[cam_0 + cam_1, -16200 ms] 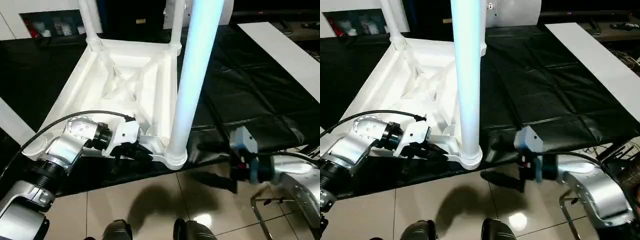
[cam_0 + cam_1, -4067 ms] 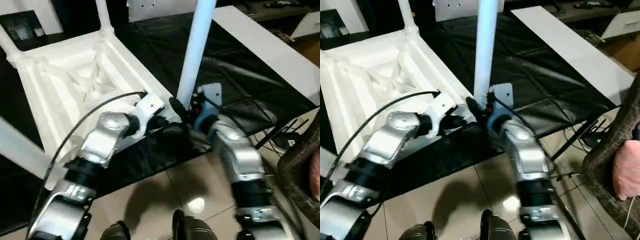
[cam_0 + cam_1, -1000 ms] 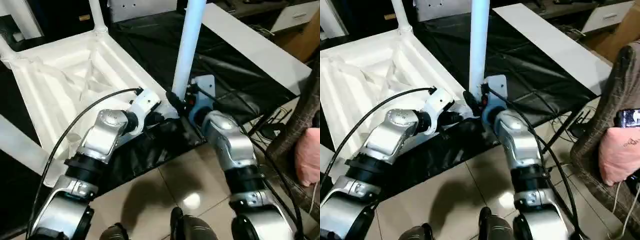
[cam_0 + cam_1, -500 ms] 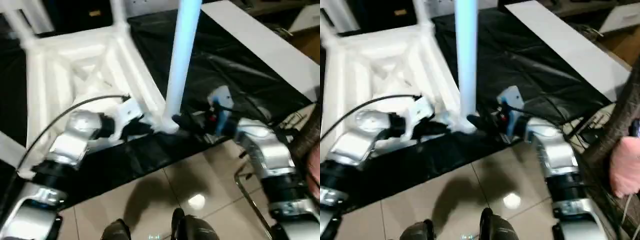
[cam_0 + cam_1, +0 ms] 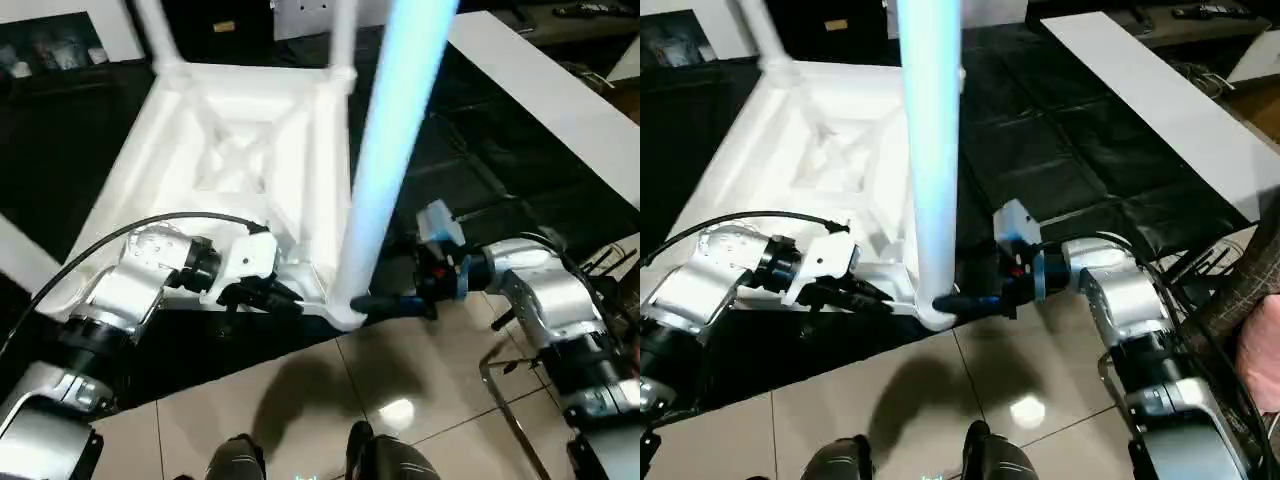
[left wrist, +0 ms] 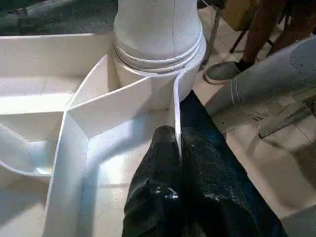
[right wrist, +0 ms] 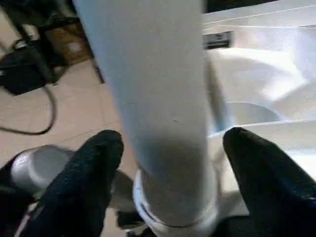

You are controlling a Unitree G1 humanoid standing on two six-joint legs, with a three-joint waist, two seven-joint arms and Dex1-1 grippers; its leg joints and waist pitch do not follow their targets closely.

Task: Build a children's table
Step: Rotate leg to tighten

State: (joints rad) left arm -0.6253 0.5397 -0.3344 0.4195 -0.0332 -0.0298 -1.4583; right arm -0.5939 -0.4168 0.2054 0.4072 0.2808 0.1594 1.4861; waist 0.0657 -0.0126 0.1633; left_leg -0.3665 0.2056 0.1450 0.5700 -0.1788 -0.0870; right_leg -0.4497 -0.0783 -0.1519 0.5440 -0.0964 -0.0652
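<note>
The children's table lies upside down on a black mat, its ribbed white top [image 5: 240,150] facing up. A long white leg [image 5: 395,150] stands in the near right corner socket [image 5: 345,308]. Two more legs [image 5: 155,30] [image 5: 345,30] rise from the far corners. My left gripper [image 5: 290,300] is shut on the thin rim of the top, just beside that socket [image 6: 175,136]. My right gripper [image 5: 378,303] reaches in from the right, open. Its black fingers [image 7: 89,168] straddle the base of the near leg [image 7: 163,98].
A long white board [image 5: 540,90] lies on the mat [image 5: 480,170] at the right. Tiled floor [image 5: 300,400] begins at the mat's near edge, with a metal frame [image 5: 510,400] at the lower right. A white cabinet [image 5: 60,40] stands at the back left. A person's shoe [image 6: 222,71] is nearby.
The head view has shifted slightly. My right forearm now lies out to the right, its fingers still at the near leg's base. The left gripper keeps its hold on the rim.
</note>
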